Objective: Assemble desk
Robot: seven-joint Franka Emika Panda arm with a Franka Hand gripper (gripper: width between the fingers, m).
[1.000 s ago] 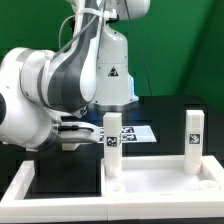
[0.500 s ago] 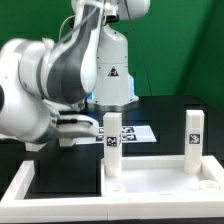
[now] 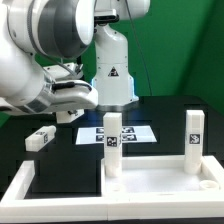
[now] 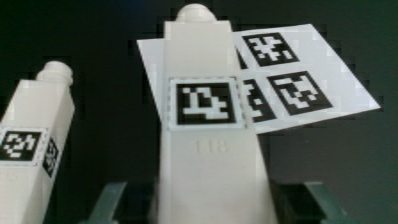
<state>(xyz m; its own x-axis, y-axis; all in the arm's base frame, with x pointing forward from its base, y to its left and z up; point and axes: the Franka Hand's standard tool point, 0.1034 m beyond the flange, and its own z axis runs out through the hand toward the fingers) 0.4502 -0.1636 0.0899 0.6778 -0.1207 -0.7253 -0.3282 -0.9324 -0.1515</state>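
Exterior view: a large flat rectangular white plastic rimmed tabletop panel lies flat across the bottom of the frame. Two short square white plastic legs with black-and-white square tags stand upright on it, the centre leg and the right leg. A third leg lies on its side at mid left, apart from the panel.

Wrist view: a tagged held leg fills the centre, tapered tip far from the camera, base clamped in the gripper. A neighbouring leg shows just beside it; cannot tell which one.

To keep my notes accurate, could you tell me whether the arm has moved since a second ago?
Yes: measured against the marker board the arm has risen, uncovering a leg lying at the exterior view's left.
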